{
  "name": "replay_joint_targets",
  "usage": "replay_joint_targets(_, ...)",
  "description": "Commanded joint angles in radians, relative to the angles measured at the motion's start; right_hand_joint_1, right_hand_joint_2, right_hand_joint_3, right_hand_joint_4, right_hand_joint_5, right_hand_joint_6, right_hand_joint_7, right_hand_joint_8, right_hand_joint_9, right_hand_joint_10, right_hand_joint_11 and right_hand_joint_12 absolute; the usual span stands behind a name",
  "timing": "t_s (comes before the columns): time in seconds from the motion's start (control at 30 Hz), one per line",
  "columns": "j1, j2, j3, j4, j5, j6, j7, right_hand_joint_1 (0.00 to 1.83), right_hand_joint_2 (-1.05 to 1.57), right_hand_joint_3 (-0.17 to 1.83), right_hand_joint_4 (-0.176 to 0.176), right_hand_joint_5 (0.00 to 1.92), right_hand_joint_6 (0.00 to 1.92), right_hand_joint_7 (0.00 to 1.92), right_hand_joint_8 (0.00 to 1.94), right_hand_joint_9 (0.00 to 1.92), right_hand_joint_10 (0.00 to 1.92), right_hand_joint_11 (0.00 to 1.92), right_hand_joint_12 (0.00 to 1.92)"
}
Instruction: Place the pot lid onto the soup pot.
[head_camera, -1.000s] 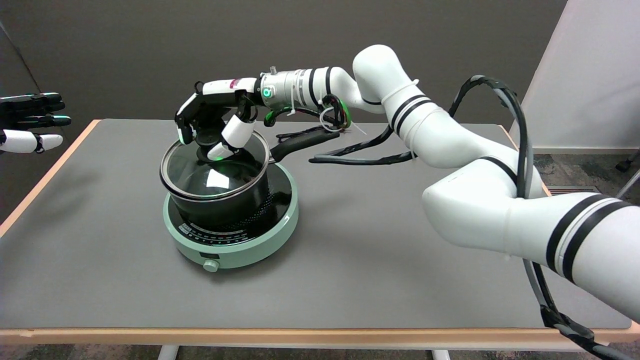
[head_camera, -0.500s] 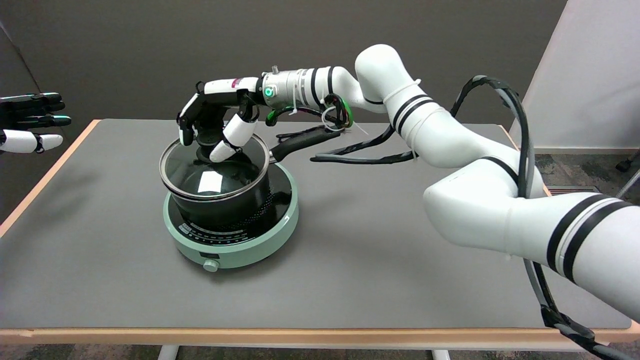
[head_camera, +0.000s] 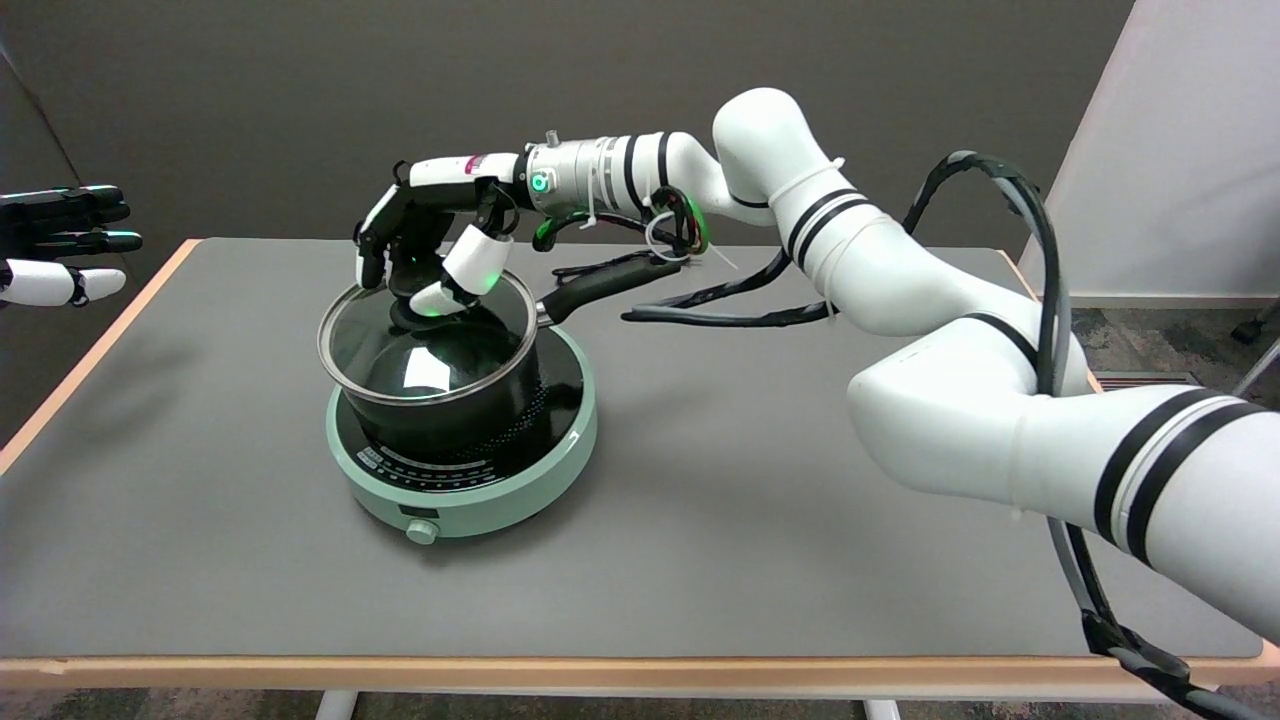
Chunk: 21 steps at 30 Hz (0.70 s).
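Grey table (head_camera: 760, 520) noted: right hand (head_camera: 425, 255) holds pot lid (head_camera: 420, 345) by its knob on soup pot (head_camera: 470, 400); seating underway, release apparently due next.

One camera only, the head view. It sits above the near side of the table (head_camera: 700, 560), looks down and across toward the dark back wall (head_camera: 400, 90). Medium range: nearly the whole tabletop fits, near edge along the bottom, far edge about a third of the way down. The right arm (head_camera: 960, 400) comes in from the lower right, large and close to the lens. No second view, so no overlap.
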Motion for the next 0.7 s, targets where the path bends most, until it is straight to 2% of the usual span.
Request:
replay_joint_targets(0.03, -0.004, 0.001, 0.007, 0.009, 0.001, -0.008, 0.000, 1.04, 0.72, 0.89, 0.124, 0.72, 0.49, 0.88, 0.50, 0.79, 0.99, 0.00, 1.92)
replay_joint_targets(0.07, -0.004, 0.001, 0.007, 0.010, 0.001, -0.008, 0.000, 1.05, 0.70, 0.94, 0.133, 0.70, 0.52, 0.86, 0.53, 0.80, 0.96, 0.00, 1.92)
replay_joint_targets(0.3, -0.007, 0.004, 0.014, 0.020, 0.001, -0.008, 0.001, 1.04, 0.67, 0.88, 0.092, 0.69, 0.39, 0.85, 0.46, 0.76, 1.00, 0.00, 1.84)
replay_joint_targets(0.33, 0.075, -0.031, -0.086, 0.097, 0.035, -0.071, -0.028, 1.04, 0.67, 0.88, 0.086, 0.69, 0.37, 0.84, 0.46, 0.75, 1.00, 0.00, 1.83)
replay_joint_targets(0.4, -0.005, 0.003, 0.018, 0.026, 0.002, -0.010, 0.000, 1.03, 0.67, 0.87, 0.081, 0.68, 0.36, 0.84, 0.44, 0.75, 0.99, 0.00, 1.81)
replay_joint_targets(0.7, -0.005, 0.012, 0.026, 0.049, -0.001, -0.010, 0.000, 1.03, 0.66, 0.86, 0.076, 0.68, 0.34, 0.85, 0.41, 0.78, 0.93, 0.00, 1.80)
